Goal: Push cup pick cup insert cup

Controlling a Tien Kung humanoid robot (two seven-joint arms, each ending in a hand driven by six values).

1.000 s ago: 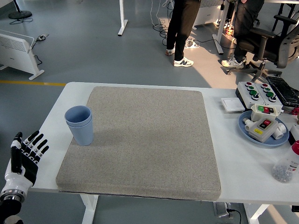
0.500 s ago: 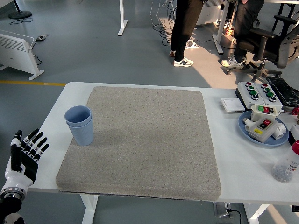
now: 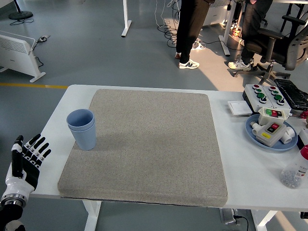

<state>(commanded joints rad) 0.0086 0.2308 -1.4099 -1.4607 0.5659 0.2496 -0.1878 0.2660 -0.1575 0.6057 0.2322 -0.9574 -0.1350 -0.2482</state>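
The left hand (image 3: 25, 161) shows at the lower left of the frame, but its arm is cut off by the bottom edge just past the wrist. Two people (image 3: 191, 29) at the top are visible only from the legs down. At the right edge, a keyboard (image 3: 293, 94), an office chair (image 3: 279, 41) and a clear bottle (image 3: 296, 171) are each partly cropped. The table (image 3: 240, 159) loses its near right corner to the lower right of the frame. The inner blue cup (image 3: 80, 118) is hidden but for its rim inside the outer cup (image 3: 85, 137).
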